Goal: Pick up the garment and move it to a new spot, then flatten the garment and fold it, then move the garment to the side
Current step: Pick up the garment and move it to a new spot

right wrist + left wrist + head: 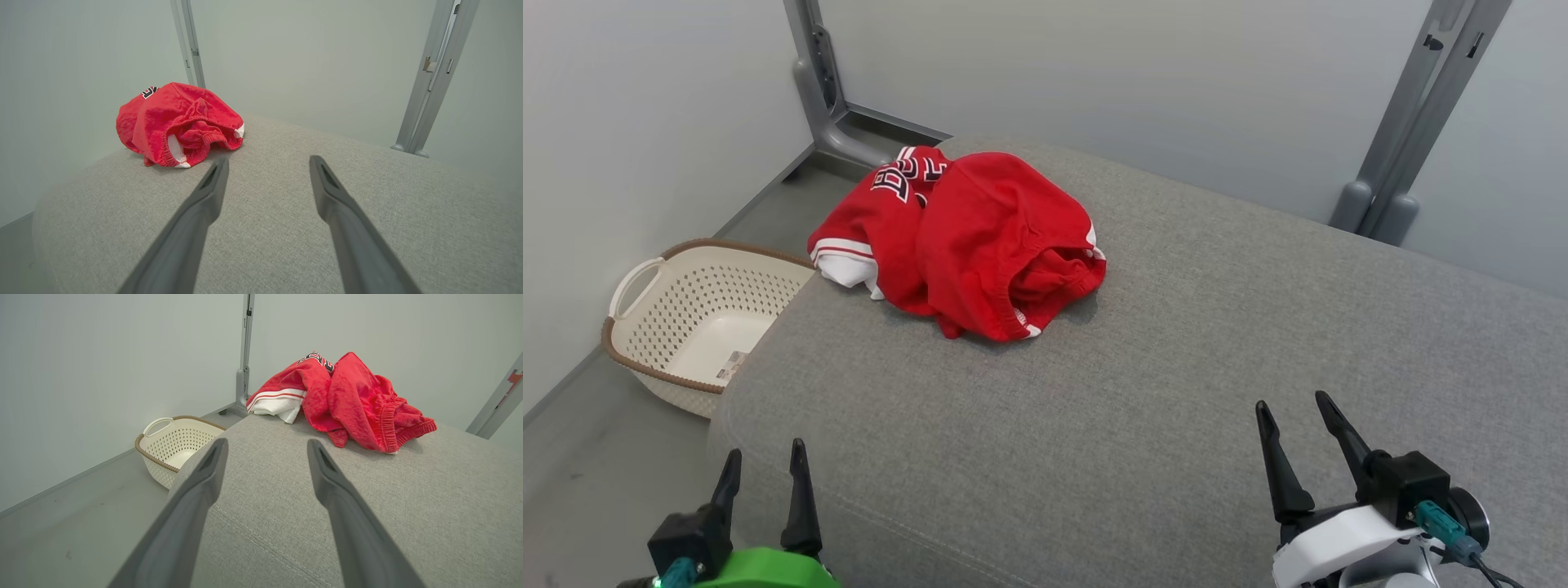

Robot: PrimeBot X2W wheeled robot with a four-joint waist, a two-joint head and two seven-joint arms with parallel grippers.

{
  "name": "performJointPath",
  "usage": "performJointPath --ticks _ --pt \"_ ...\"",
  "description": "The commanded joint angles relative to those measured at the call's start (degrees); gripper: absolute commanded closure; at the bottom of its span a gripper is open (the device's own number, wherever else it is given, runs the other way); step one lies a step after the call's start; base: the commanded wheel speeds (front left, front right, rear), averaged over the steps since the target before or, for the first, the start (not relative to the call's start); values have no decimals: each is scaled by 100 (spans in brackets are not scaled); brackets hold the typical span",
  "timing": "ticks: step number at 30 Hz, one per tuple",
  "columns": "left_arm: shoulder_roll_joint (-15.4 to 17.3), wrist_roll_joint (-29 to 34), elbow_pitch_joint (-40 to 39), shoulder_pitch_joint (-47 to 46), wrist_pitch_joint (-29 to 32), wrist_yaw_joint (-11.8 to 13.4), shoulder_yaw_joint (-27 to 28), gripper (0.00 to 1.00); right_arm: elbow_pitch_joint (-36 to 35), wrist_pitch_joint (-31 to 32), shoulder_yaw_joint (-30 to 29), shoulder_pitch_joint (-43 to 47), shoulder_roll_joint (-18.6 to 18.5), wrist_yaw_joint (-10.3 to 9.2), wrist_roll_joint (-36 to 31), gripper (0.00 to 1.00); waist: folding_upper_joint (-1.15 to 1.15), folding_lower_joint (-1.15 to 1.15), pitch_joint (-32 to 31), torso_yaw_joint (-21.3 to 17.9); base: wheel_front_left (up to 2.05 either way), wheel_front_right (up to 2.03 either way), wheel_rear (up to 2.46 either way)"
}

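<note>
The left gripper (pixel 763 452) sits at the near left edge of the grey cushion (pixel 1176 367), its two dark fingers spread wide with nothing between them. The right gripper (pixel 1292 403) hovers over the near right of the cushion, jaws equally wide apart and empty. Both point toward the far side, which looks like a ready stance from which either arm can reach forward.

The red shorts (pixel 980 237) lie well apart from both grippers, on the far left part of the cushion. They are crumpled in a heap, with the elastic waistband turned toward the near right. A white-trimmed leg hem and some black-and-white lettering hang toward the far left edge. Lying bunched like this, they offer raised folds for the fingers to pinch, so the pick-up looks like the step in hand; nothing is flattened or folded yet.

A cream laundry basket (pixel 633 282) stands on the floor (pixel 588 457) to the left of the cushion. Grey metal posts (pixel 1413 122) rise against the pale wall (pixel 1176 82) on the far side.
</note>
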Motion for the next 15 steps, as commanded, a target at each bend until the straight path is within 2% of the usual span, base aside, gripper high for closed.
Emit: performJointPath --ticks 1,6,11,15 --pt "49 -39 90 -240 73 -41 -32 0 -59 -19 -4 30 -21 0 -43 0 0 0 46 -44 0 0 0" --pt "125 -177 697 -1094 514 -210 -150 0 -191 42 -1 -9 -24 0 -171 0 0 0 250 -213 0 0 0" --pt "240 -315 1487 -2305 842 -310 -141 0 -578 336 96 -216 -28 -1 -456 0 0 0 821 -622 0 0 0" --pt "316 -681 2153 -3214 1009 -441 -36 0 -892 530 123 -331 -24 -1 -636 0 0 0 1263 -936 0 0 0"
